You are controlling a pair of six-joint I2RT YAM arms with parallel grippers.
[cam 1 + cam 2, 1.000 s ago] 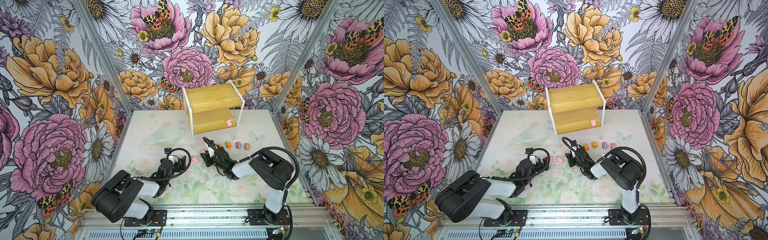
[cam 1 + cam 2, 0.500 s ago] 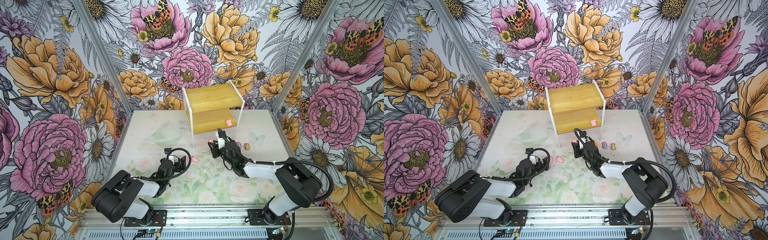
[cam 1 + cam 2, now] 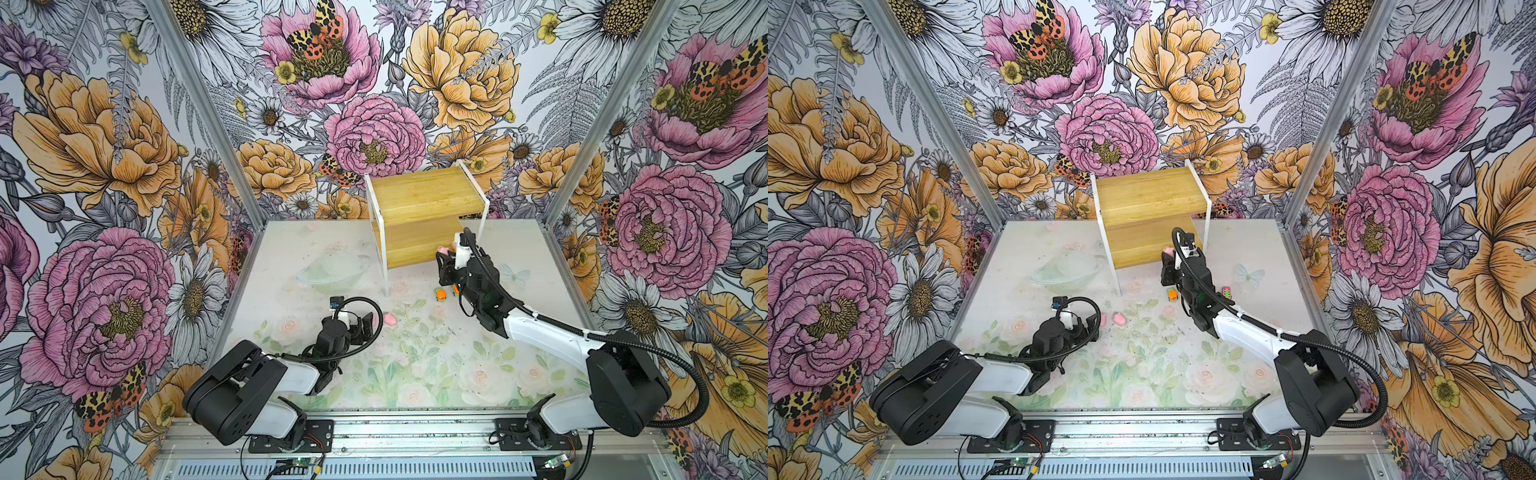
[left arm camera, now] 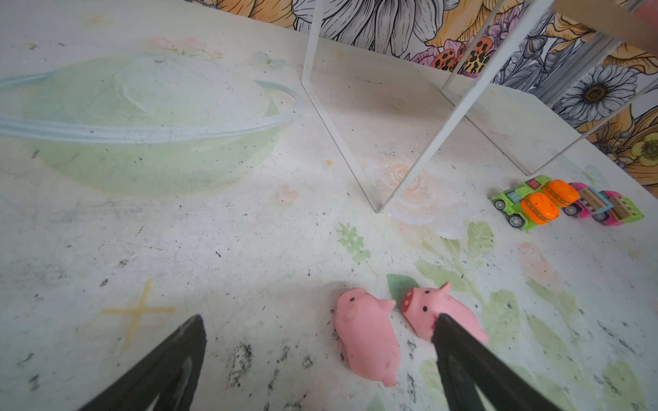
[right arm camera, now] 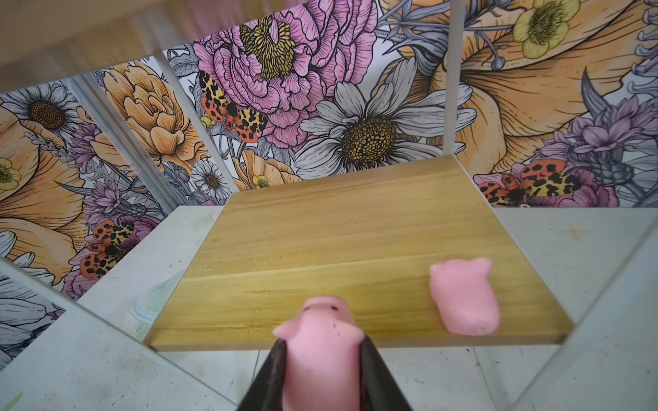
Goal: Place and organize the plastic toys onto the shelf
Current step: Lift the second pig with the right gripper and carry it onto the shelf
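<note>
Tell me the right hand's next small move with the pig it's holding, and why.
Probably ease forward a little over the lower board, then set down. The right hand is shut on a pink pig that hangs only at the board's front edge, so releasing now might drop it off. Aim beside the second pig already lying there.

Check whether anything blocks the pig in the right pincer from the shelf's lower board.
Nothing visible does. The right pincer holds the pink pig at the front edge of the lower board, bare wood ahead. A second pig lies on that board to one side, apart from it.
</note>
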